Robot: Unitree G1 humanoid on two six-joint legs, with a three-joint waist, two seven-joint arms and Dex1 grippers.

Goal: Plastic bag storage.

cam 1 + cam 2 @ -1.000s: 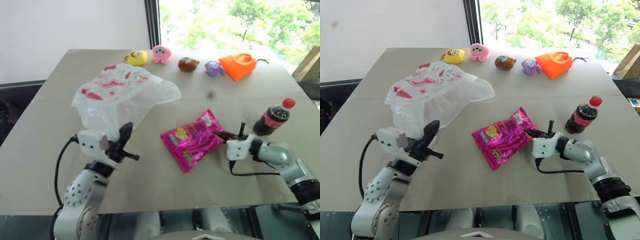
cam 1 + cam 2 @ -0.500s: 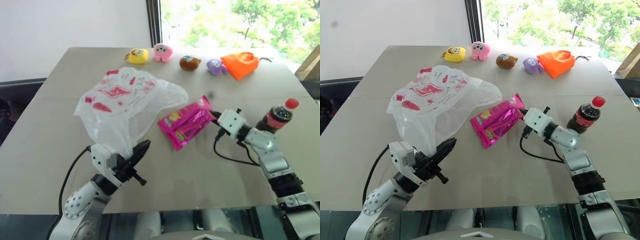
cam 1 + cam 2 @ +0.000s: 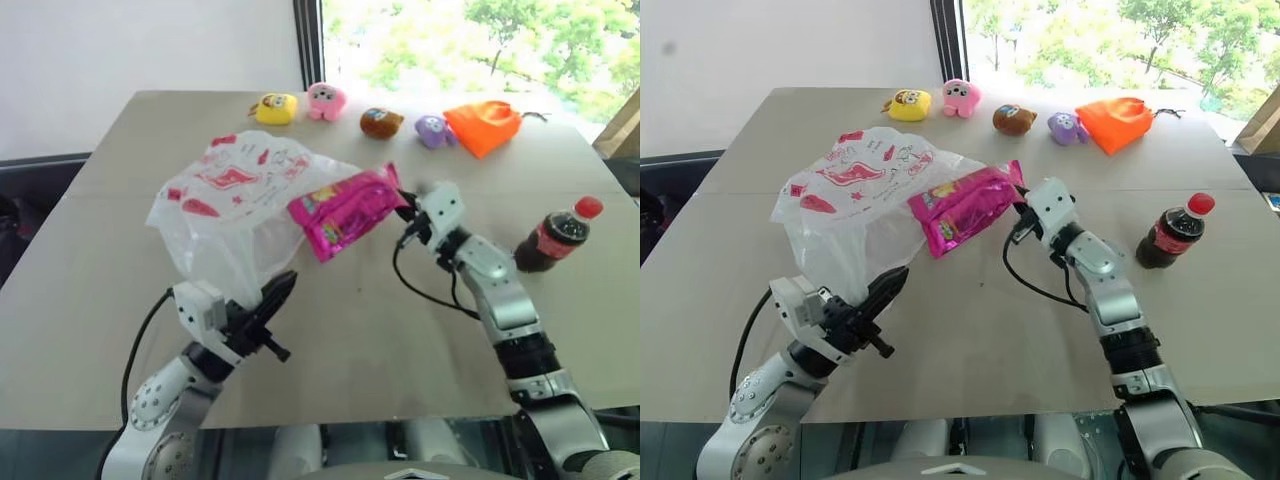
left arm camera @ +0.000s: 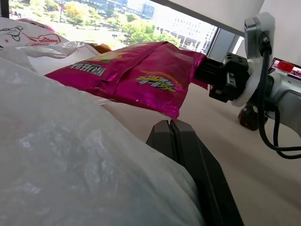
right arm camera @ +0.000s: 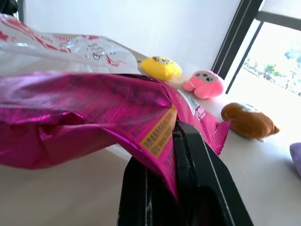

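The plastic bag (image 3: 235, 205), translucent white with red print, is bunched and held up over the left half of the table. My left gripper (image 3: 286, 282) is shut on its near lower edge, and the film drapes over the fingers (image 4: 181, 141) in the left wrist view. My right gripper (image 3: 405, 205) is shut on one end of a shiny magenta snack packet (image 3: 345, 210). It holds the packet level in the air, with the far end against the bag's right side. The right wrist view shows the packet (image 5: 70, 117) pinched between the black fingers (image 5: 188, 155).
Along the table's far edge sit a yellow plush (image 3: 274, 108), a pink one (image 3: 325, 101), a brown one (image 3: 381, 122), a purple one (image 3: 432, 131) and an orange cloth pouch (image 3: 483, 127). A cola bottle (image 3: 555, 236) stands at the right. The bare tabletop (image 3: 350, 340) lies in front.
My right gripper has lifted the magenta packet off the table and carried it left to the bag, rolling its wrist. The left gripper has stayed nearly in place with the bag.
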